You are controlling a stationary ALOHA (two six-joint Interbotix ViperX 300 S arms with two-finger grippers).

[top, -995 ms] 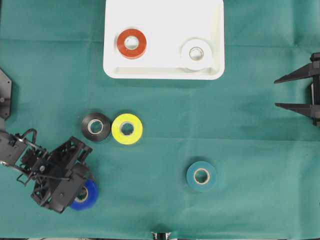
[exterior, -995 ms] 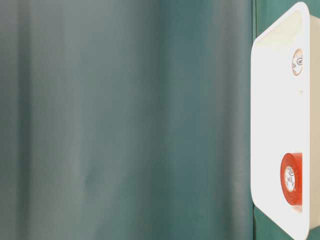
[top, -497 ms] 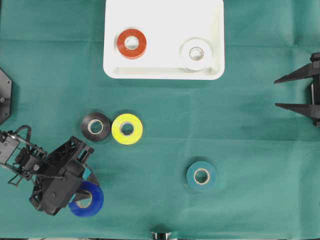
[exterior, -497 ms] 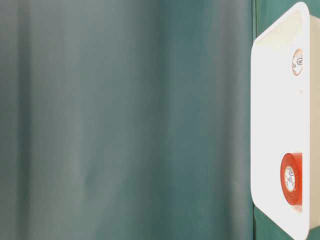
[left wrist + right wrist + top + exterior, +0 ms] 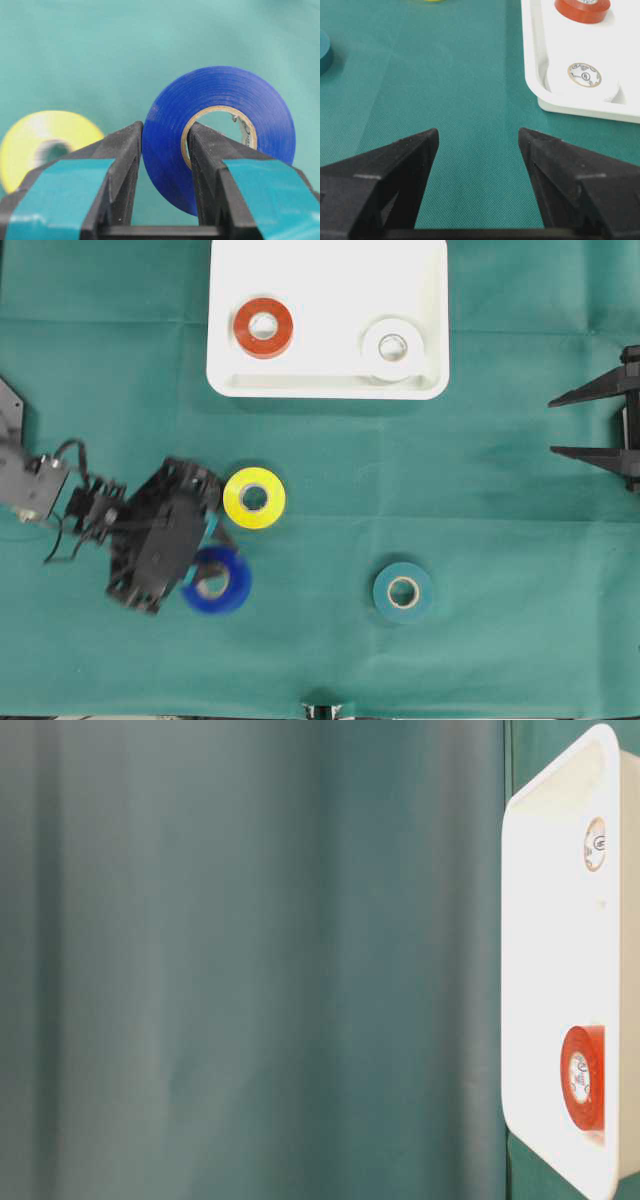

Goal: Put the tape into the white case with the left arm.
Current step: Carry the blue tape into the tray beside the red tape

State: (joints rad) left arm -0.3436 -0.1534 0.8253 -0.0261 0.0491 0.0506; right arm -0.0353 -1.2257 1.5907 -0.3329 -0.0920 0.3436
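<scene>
The left gripper pinched the blue tape through its wall, one finger in the core and one outside, as the wrist view showed clearly. The roll sat at lower left of the overhead frame, just below the yellow tape. It was clear of the cloth. The white case lay at top centre, well apart, already holding a red roll and a white roll.

To carry well, the pinch should have been kept firm, since only a narrow band of the roll was held and it could have swung or slipped. The path up and right should have passed the yellow tape without brushing it, and the free middle of the case looked the safest place to release. The right gripper was spread wide and idle at the right edge, out of the way.
</scene>
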